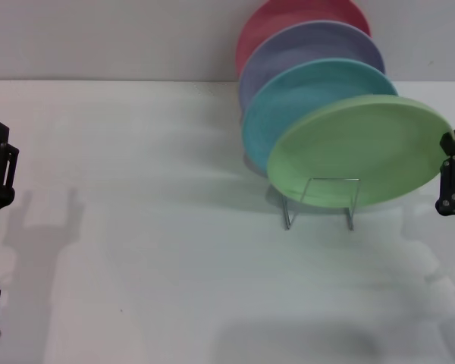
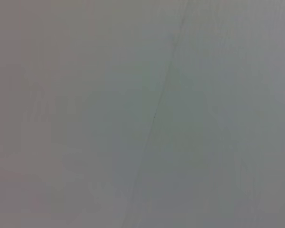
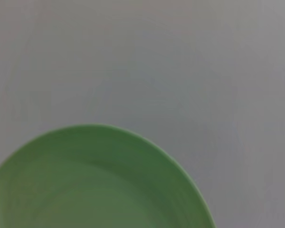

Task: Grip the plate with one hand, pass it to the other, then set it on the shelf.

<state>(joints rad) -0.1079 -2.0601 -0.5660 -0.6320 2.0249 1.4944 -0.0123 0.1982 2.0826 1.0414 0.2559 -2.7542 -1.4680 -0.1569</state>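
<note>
The light green plate [image 1: 360, 159] leans tilted at the front of the silver wire shelf [image 1: 350, 214], whose loops show below its lower rim. My right gripper [image 1: 450, 152] is at the plate's right rim, at the frame's right edge; whether it touches the rim is unclear. The right wrist view shows the plate [image 3: 92, 183] close by over the white table. My left gripper [image 1: 0, 155] hangs at the far left of the table, well away from the plate. The left wrist view shows only a blank grey surface.
Behind the green plate, a turquoise plate [image 1: 303, 95], a lavender plate [image 1: 307, 47] and a pink-red plate [image 1: 288, 17] stand in a row toward the back wall. The white table [image 1: 152, 250] stretches out in front and to the left.
</note>
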